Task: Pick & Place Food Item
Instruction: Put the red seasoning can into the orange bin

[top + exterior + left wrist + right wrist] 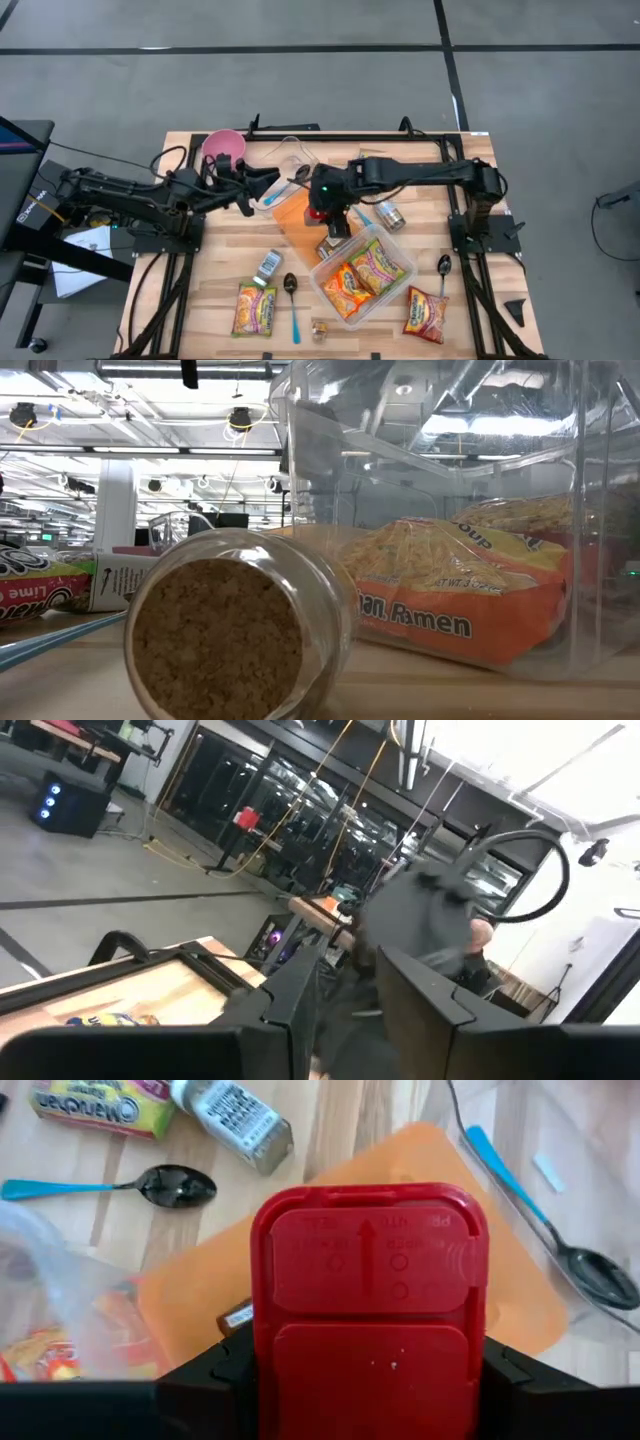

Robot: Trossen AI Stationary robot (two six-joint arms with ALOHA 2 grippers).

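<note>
My right gripper (pixel 325 218) is shut on a container with a red flip-top cap (pixel 368 1290), above an orange lid (pixel 293 218) that lies flat on the table. Next to it, toward the near edge, stands a clear tub (pixel 398 272) holding two ramen packs (pixel 362 272). My left gripper (pixel 262 188) hangs open and empty to the left of the orange lid, near a pink bowl (pixel 222 148). In the left wrist view its fingers (pixel 270 1010) stand apart with nothing between them. The low view shows neither gripper. My right gripper pinches the container between its two fingers, one on each side just below the red cap (pixel 262 1355). The fingers come from above, pointing down. The cap faces the wrist camera and hides the container's body. I cannot tell whether it is clear of the orange lid.
A tin can (pixel 390 215) lies right of the gripper. Nearer the front lie a small shaker (pixel 268 265), spoons (pixel 290 285) (pixel 443 266), loose ramen packs (pixel 255 308) (pixel 425 312) and a small jar (pixel 320 330) with its cork end (pixel 220 640) toward the low camera. A clear tub (pixel 290 160) with a spoon in it stands at the back.
</note>
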